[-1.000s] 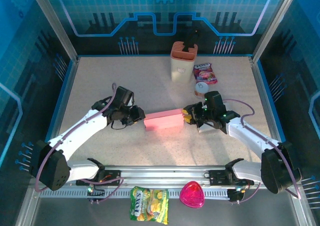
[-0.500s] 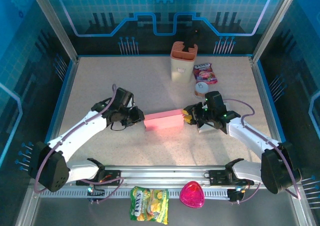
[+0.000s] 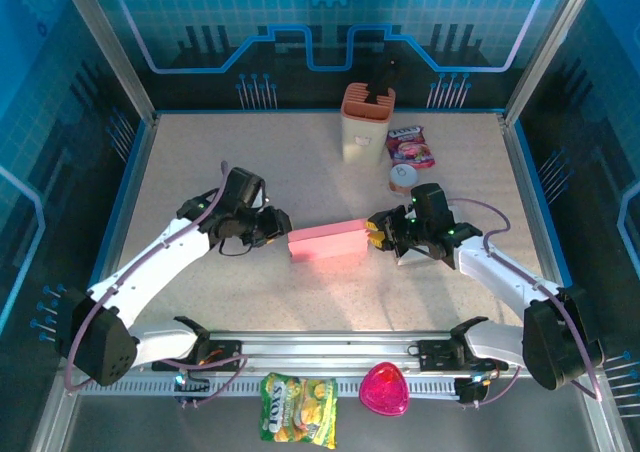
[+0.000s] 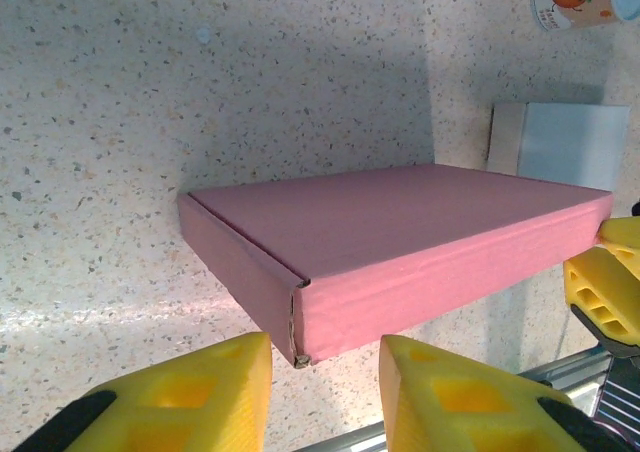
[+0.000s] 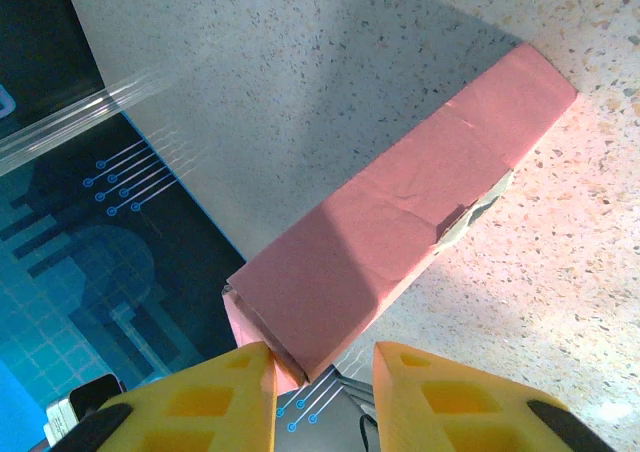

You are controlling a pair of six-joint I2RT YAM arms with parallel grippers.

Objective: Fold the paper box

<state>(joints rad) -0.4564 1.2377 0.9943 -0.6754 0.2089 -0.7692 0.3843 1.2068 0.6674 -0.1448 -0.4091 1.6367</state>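
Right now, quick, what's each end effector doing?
Left end effector: open, not clamped, at a corner of the pink box.
Right end effector: jaws straddle the box's end; not clamped.

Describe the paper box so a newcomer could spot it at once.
On the speckled table, look at the middle, between the left claw and the right claw. The pink box is there: a long, flat, plain carton, unlike the tall beige holder at the back or the small pink heart below the rail.

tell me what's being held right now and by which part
Nothing: the right gripper's jaws are apart at the pink paper box's right end; the left gripper grips nothing.
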